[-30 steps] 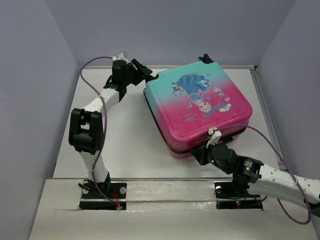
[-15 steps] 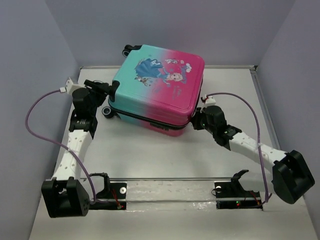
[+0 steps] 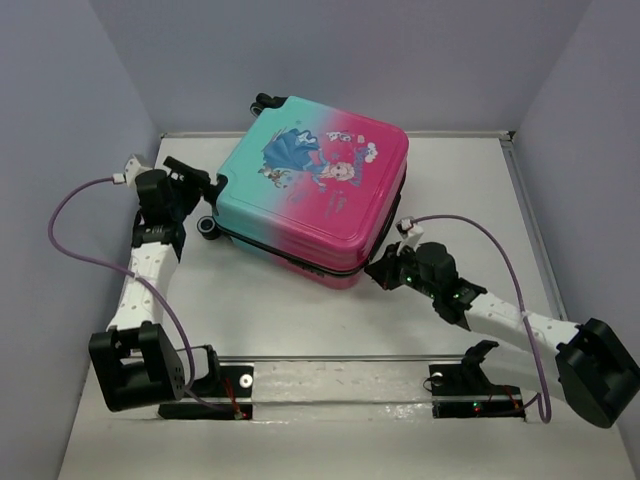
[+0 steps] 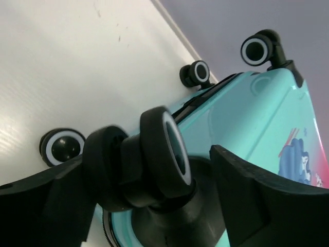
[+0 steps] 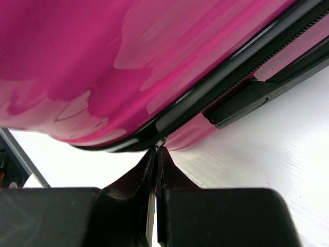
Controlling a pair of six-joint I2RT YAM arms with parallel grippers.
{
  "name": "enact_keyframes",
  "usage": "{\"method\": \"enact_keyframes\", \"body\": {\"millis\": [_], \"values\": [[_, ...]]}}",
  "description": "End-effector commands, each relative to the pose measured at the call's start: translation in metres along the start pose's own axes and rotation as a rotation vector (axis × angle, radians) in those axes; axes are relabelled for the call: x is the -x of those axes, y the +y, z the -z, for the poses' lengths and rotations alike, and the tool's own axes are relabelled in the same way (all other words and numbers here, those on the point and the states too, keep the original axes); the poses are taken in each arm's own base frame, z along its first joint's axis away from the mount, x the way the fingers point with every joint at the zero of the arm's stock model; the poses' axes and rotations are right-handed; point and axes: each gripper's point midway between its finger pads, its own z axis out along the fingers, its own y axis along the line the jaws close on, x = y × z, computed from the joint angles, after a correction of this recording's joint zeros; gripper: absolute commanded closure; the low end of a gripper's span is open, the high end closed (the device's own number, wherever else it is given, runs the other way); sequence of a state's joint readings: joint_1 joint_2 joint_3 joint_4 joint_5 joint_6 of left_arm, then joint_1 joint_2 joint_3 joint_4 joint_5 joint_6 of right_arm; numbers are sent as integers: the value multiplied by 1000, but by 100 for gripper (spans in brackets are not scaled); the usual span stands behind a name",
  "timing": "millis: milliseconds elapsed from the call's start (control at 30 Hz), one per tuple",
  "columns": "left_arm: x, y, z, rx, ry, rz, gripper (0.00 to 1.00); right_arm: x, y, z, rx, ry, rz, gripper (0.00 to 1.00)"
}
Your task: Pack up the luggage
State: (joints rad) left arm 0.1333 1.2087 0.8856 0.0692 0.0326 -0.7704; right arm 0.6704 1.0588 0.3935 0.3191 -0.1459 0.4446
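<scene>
Fingers (image 4: 247,200) of the left gripper (image 4: 146,164) stood wide apart, one either side of a black wheel (image 4: 172,149) at the teal end of the suitcase (image 3: 310,200). The right gripper (image 5: 158,152) was pinched tight at the black zipper seam (image 5: 226,77) on the pink corner; any grip on a pull was unclear. The closed suitcase lay flat on the white table (image 3: 460,180), between both arms.

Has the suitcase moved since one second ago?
Yes. The suitcase slid left, away from the table's right edge, and turned its teal end leftward.
</scene>
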Motion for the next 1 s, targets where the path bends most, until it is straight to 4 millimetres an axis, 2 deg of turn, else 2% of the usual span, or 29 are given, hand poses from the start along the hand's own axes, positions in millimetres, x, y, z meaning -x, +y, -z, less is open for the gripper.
{"method": "enact_keyframes", "body": {"millis": [0,67,100,167,200,267,300,333,367,400,467,500,533,600,633,667,700,733,767,833,867,967], "values": [[63,-63,30,-201,-146,-81,1,27,21,-12,66,-42,29,93],[83,-82,59,-258,-223,-105,1,31,22,-14,63,-45,34,93],[92,-88,80,-265,-272,-136,1,35,22,-16,57,-54,39,93],[100,-93,104,-280,-327,-172,1,40,20,-16,52,-63,37,93],[93,-90,123,-293,-341,-206,13,44,22,-17,55,-70,39,93],[56,-94,137,-370,-272,-250,35,49,21,-19,52,-74,45,93],[22,-75,128,-356,-186,-270,62,48,21,-19,54,-68,47,93],[-5,-76,138,-408,-129,-284,73,50,22,-19,56,-70,52,93],[-28,-73,138,-424,-72,-290,79,53,24,-20,59,-72,59,93],[-80,-62,138,-442,64,-314,92,53,20,-20,50,-71,59,93],[-126,-53,145,-459,179,-283,94,54,20,-18,50,-72,62,93],[-150,-40,142,-438,223,-281,94,53,20,-18,50,-72,60,93],[-180,-42,153,-475,290,-290,94,54,21,-16,51,-77,61,93],[-214,-41,160,-507,352,-248,94,50,18,-15,42,-73,57,93],[-243,-38,165,-513,416,-284,94,50,18,-14,42,-75,57,93],[-257,-40,166,-526,443,-300,94,50,18,-14,40,-75,60,93],[-261,-57,170,-573,440,-305,94,50,17,-13,37,-73,59,93],[-284,-54,168,-547,475,-365,94,49,16,-13,34,-70,60,93],[-290,-59,167,-546,477,-387,94,49,17,-13,34,-70,60,93],[-300,-83,169,-592,474,-408,94,48,16,-10,31,-73,60,93],[-297,-101,172,-639,453,-381,94,47,16,-9,31,-73,58,93],[-308,-108,162,-628,450,-409,94,43,16,-8,39,-62,53,93]]}}
